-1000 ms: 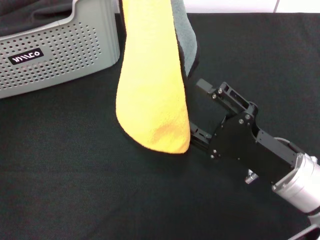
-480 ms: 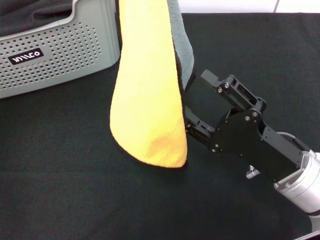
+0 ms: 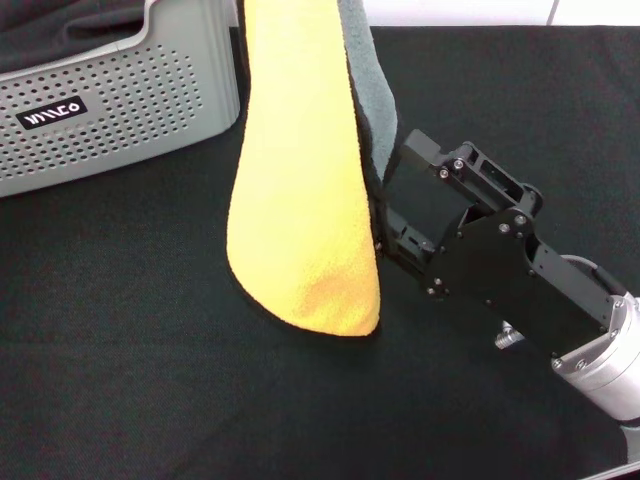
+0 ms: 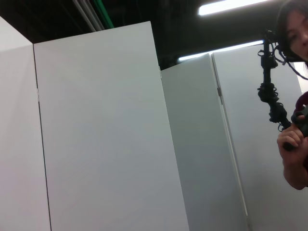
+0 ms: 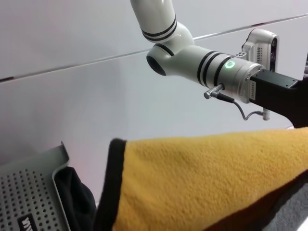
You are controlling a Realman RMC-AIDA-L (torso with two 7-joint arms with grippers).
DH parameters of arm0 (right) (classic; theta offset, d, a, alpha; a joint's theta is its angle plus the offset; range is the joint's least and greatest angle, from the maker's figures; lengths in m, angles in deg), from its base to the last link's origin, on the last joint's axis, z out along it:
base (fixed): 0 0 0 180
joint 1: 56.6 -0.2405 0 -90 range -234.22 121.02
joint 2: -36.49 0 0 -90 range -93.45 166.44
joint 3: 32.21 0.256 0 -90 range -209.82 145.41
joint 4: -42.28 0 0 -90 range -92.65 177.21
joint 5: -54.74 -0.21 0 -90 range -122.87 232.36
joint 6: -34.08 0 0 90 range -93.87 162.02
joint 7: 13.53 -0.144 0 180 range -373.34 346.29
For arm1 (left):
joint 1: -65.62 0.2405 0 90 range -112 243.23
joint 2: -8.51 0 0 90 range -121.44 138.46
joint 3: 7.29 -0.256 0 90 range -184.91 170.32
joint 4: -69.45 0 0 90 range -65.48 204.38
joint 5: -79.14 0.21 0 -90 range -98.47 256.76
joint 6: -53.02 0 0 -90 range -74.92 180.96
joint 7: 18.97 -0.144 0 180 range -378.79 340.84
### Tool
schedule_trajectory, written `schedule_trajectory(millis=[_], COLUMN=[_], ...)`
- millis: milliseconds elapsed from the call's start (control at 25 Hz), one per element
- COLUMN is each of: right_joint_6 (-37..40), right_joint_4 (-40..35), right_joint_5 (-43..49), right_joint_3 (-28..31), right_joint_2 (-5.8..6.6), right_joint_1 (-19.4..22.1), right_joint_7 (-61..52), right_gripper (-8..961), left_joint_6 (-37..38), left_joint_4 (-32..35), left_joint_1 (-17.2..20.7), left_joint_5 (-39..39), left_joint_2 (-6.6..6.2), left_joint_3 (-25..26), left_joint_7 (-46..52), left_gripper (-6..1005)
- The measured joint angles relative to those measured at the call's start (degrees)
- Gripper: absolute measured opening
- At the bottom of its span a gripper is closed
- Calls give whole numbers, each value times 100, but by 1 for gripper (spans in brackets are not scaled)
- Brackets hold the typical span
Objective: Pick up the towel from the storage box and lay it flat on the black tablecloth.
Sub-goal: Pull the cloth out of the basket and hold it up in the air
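You see the towel (image 3: 305,170) hanging as a long folded strip down the centre-left of the head view, running from the top edge of the frame to a rounded lower end just above the middle of the black tablecloth (image 3: 130,330). Its yellow-orange face is turned toward you, and a band of its grey face with the dark trim shows along its right side. Whether the lower end touches the tablecloth you cannot tell.

The right end effector (image 3: 385,200) sits at centre right of the head view, its black body angling up from the lower right corner. Its two fingers stand spread apart, open, right at the towel's right edge, one beside the grey band and one lower by the yellow face; they are not clamped on the fabric.

The storage box (image 3: 120,100) stands in the upper left of the head view on the tablecloth, label facing you, with a dark cloth (image 3: 60,25) lying inside it.

In the right wrist view you see the left end effector (image 5: 284,96) at the right edge, its black body above the towel, which fills the lower half of that frame. Its fingers are out of sight, so you cannot tell how they stand.

The left wrist view shows only white panels (image 4: 106,134) and a person (image 4: 296,96) at the right edge.
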Motion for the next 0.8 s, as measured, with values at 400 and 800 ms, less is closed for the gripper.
schedule_trajectory(millis=[400, 800], right_joint_6=[170, 132], right_joint_4=[2, 11], right_joint_5=[-60, -221], right_joint_3=[-28, -40], right_joint_2=[0, 0], right_joint_1=[42, 71], right_joint_7=[143, 135], right_gripper=[574, 442], left_joint_6=[0, 3], left_joint_4=[0, 0], left_joint_1=[18, 27], left_joint_5=[0, 0], left_joint_2=[7, 22], left_joint_3=[-9, -12], left_joint_7=[0, 0], left_gripper=[9, 10])
